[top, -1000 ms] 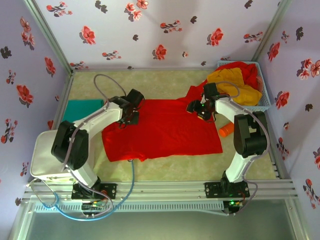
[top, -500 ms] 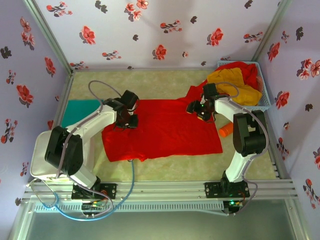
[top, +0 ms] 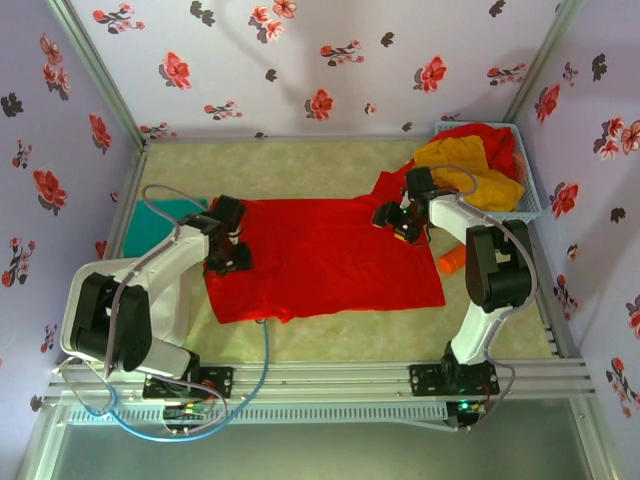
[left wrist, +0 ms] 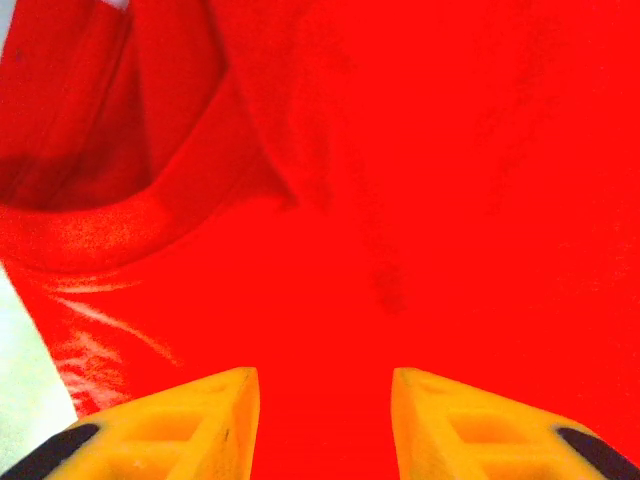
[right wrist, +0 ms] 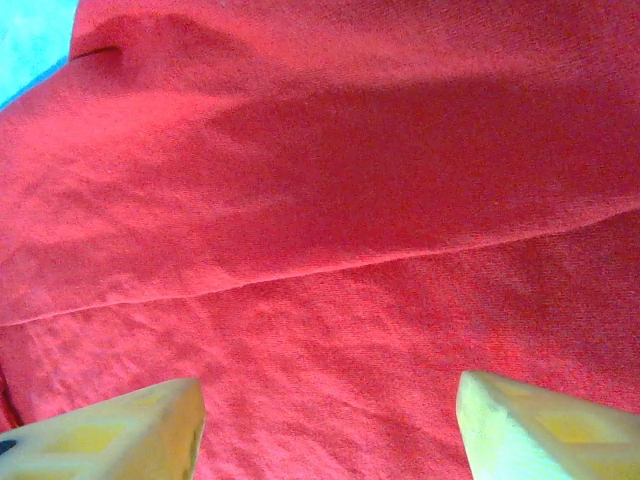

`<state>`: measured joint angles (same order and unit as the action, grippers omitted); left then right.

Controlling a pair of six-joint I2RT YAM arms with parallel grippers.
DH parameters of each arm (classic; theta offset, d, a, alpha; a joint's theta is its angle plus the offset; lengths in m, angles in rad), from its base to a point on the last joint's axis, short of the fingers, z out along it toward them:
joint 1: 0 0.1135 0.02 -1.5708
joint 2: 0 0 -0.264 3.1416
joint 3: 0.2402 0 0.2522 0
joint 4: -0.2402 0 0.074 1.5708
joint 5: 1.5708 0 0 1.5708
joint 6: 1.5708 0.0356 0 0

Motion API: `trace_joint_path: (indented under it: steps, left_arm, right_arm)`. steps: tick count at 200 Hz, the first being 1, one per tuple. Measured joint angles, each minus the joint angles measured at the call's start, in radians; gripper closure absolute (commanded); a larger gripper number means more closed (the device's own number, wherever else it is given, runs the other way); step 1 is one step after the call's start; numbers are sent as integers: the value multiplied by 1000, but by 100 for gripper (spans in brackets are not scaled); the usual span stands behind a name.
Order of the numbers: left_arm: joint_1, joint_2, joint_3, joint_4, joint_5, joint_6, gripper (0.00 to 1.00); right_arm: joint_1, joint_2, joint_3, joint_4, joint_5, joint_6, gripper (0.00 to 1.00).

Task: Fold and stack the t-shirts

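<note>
A bright red t-shirt (top: 330,260) lies spread flat in the middle of the table. My left gripper (top: 228,255) hovers over its left edge; in the left wrist view (left wrist: 325,375) the yellow fingers (left wrist: 215,420) stand apart over red cloth (left wrist: 420,180), with the collar (left wrist: 110,235) at upper left and nothing gripped. My right gripper (top: 400,222) is over the shirt's upper right corner, and its fingers (right wrist: 120,435) stand wide apart above a red fold (right wrist: 330,265). A folded teal-green t-shirt (top: 150,222) lies at the left. Mustard-yellow (top: 455,158) and red (top: 495,138) t-shirts fill the basket.
The pale blue mesh basket (top: 533,200) stands at the back right corner. A small orange object (top: 452,262) lies just right of the spread shirt. A white bin (top: 78,318) sits at the near left beside the left arm. Flowered walls enclose the table.
My left gripper has moved left and nearer across the shirt, drawing its upper left edge leftward, and its jaws have opened off the cloth. The right arm has stayed put.
</note>
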<state>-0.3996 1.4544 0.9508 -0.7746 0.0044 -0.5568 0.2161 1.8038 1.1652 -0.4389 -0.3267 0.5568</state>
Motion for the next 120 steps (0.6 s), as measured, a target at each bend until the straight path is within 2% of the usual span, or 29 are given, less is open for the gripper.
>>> trace_joint_path:
  steps: [23,57,79,101,120]
  left_arm:
    - [3,13,-53,15,0,-26,64]
    - [3,-14,-122,19,0,-77,51]
    - [3,-132,-170,-25,-3,-117,46]
    - [5,-282,-215,-76,-2,-185,45]
    - [6,-390,-270,-117,12,-256,45]
  right_arm:
    - [1,0,0,-6,0,-8,27]
    - [14,-49,-47,-27,12,-19,18]
    - [40,-132,-96,-80,40,-26,15]
    - [54,-238,-167,-102,84,-8,6]
    - [54,-340,-237,-138,129,17,6]
